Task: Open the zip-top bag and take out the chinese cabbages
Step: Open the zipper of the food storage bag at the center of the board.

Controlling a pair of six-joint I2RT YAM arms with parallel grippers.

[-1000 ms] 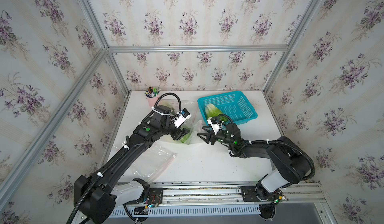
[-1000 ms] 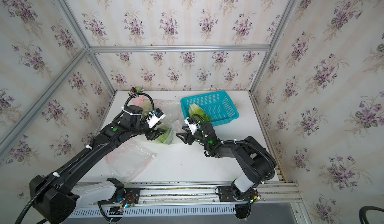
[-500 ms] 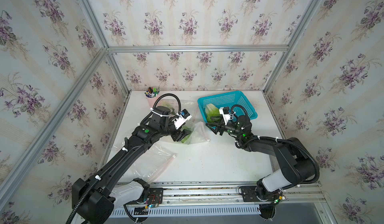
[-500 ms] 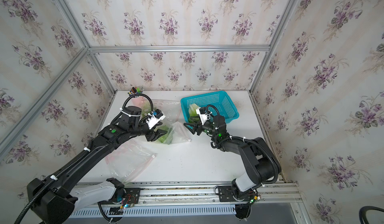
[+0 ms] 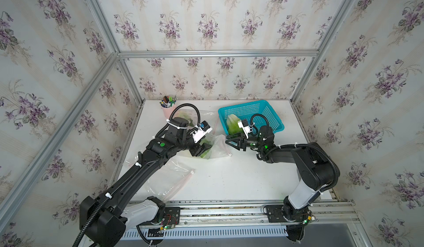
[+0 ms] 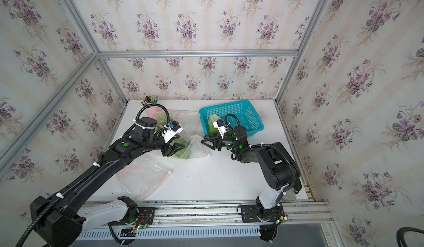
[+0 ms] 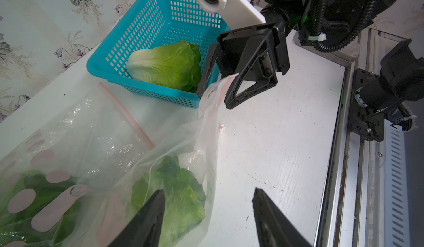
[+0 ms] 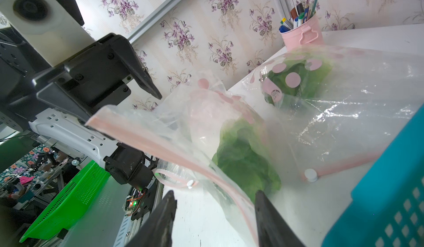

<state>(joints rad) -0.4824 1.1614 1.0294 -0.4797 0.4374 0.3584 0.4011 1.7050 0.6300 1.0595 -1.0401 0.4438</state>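
A clear zip-top bag (image 5: pixel 218 146) lies mid-table with a chinese cabbage (image 7: pixel 179 195) inside. My left gripper (image 7: pixel 208 189) is open, its jaws empty above the bagged cabbage (image 5: pixel 205 154). My right gripper (image 7: pixel 214 100) is open at the bag's mouth, and the raised pink zip strip (image 8: pixel 142 138) passes between its fingers. A second cabbage (image 5: pixel 232 124) lies in the teal basket (image 5: pixel 273 112). Behind the left arm, a third cabbage (image 8: pixel 298 80) sits in a dotted bag (image 5: pixel 195 117). In both top views the two grippers (image 6: pixel 177 149) (image 6: pixel 203 141) face each other across the bag.
An empty clear bag (image 5: pixel 174 177) lies flat at the front left under the left arm. A pink pen cup (image 5: pixel 168 107) stands at the back left corner. Papered walls with metal posts close the table on three sides, and a rail runs along the front.
The right gripper drew back and up toward the basket, then came forward again to the bag's mouth with narrower jaws. The bag's lip now stands raised. The left arm has hardly moved.
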